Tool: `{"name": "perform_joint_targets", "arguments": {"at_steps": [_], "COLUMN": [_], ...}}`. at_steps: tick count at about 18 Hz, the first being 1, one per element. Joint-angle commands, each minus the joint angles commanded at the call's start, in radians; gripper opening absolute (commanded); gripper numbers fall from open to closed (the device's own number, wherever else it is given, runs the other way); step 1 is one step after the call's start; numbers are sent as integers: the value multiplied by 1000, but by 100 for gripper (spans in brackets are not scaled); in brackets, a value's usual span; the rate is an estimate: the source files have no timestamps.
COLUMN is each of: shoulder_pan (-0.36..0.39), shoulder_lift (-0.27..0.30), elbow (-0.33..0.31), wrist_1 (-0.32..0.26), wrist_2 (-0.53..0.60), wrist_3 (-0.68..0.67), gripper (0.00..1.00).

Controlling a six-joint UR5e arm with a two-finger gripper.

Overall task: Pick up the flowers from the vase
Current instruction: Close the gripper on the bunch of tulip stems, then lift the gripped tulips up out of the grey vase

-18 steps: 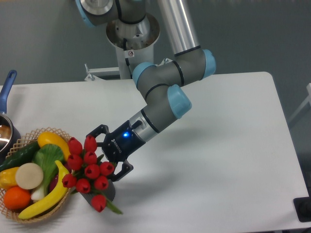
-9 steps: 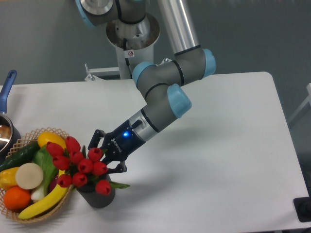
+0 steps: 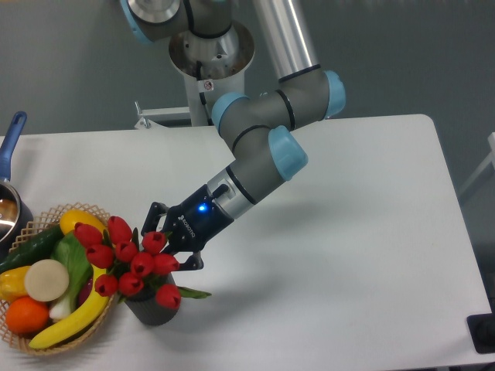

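Note:
A bunch of red tulip flowers (image 3: 128,258) with green leaves stands in the dark grey vase (image 3: 149,311) near the table's front left, and the bunch leans left toward the basket. My gripper (image 3: 170,243) reaches in from the upper right, level with the buds. Its black fingers are drawn in around the bunch just behind the buds. The red heads hide the fingertips and the stems. The vase sits upright on the table.
A woven basket (image 3: 36,225) of fruit and vegetables sits right beside the vase on the left. A blue-handled pot (image 3: 11,147) is at the far left edge. The arm's base (image 3: 209,54) stands behind the table's back edge.
The fingers, spread wide a second ago, have drawn in on the bunch. The flowers have swung from leaning over the table's front edge to leaning left, and the vase shows more.

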Motion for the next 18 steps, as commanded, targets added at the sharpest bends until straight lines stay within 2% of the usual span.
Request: {"name": "perform_joint_targets", "arguments": {"at_steps": [12, 18], "shoulder_pan": [46, 58], "shoulder_lift": [87, 94], "elbow": [14, 73], "wrist_1": [0, 0], "wrist_2": [-52, -52], "wrist_3": [-75, -170], "gripper": [14, 14]}}
